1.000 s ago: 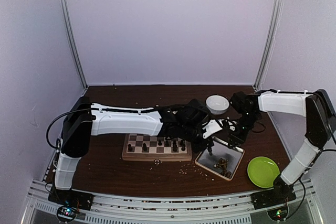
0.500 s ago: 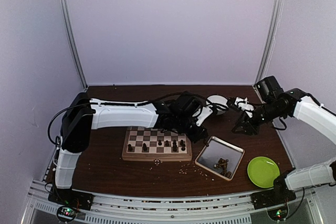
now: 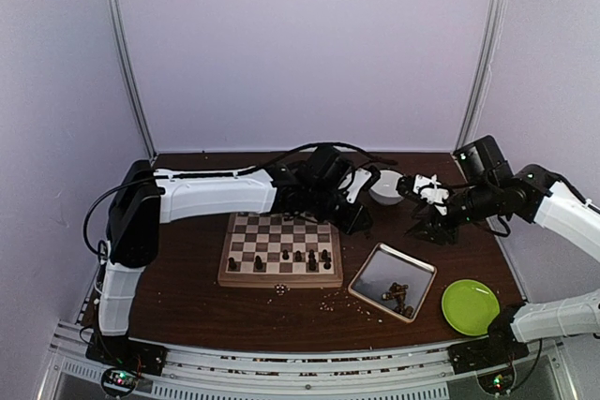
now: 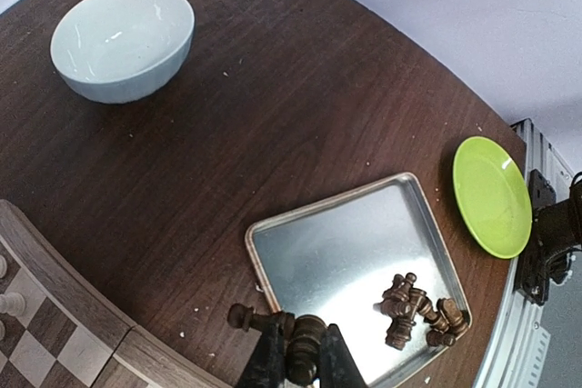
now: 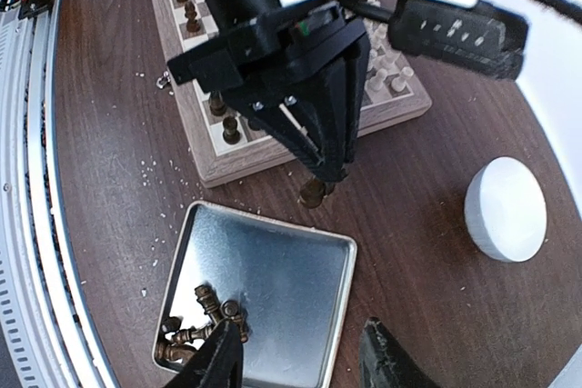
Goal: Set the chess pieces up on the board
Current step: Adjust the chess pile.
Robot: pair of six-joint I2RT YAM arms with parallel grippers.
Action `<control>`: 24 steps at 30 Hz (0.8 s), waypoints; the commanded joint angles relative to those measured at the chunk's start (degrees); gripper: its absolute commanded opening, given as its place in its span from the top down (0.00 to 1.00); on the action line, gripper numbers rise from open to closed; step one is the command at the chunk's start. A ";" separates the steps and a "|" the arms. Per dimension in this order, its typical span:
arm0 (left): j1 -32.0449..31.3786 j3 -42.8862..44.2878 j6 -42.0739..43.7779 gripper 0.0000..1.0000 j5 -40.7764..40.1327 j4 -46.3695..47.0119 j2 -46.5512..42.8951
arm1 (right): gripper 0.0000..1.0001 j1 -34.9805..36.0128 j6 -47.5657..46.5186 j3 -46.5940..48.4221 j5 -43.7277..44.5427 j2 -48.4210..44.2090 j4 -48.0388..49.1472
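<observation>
Left gripper [image 5: 326,173] is clamped shut on one dark brown turned wooden chess piece [image 4: 305,353]. It hangs over the dark wood table [image 3: 187,302], just off the corner of the square cream-and-brown checked wooden board [image 3: 281,280], at roughly 2 o'clock from the board's middle in the top view.

Right gripper [image 5: 300,356] has its fingers spread fairly wide with nothing between them, hovering above the shiny rectangular metal tray [image 4: 346,256].

The tray sits just beside the board at about 4 o'clock, and a little heap of dark pieces [image 4: 416,308] is bunched in one corner of it. A handful of dark pieces [image 3: 302,257] stand on the near rows of the board, and cream ones [image 5: 382,68] line the far edge.

The white round bowl [image 4: 123,43] is at 12 o'clock from the tray, and the lime green plate [image 3: 469,306] is at 4 o'clock.
</observation>
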 commanded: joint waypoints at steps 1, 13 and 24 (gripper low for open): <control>0.74 1.24 -2.96 0.98 1.71 2.51 -2.11 | 0.56 -0.34 -1.54 3.19 0.37 -2.53 -2.27; 1.08 -2.98 0.28 0.98 9.29 10.61 -6.12 | 0.57 -4.84 7.84 -0.16 -8.96 1.12 8.61; 0.99 -11.84 -0.94 0.97 17.51 28.19 -12.59 | 0.52 -16.69 16.98 -3.37 -30.23 3.89 13.15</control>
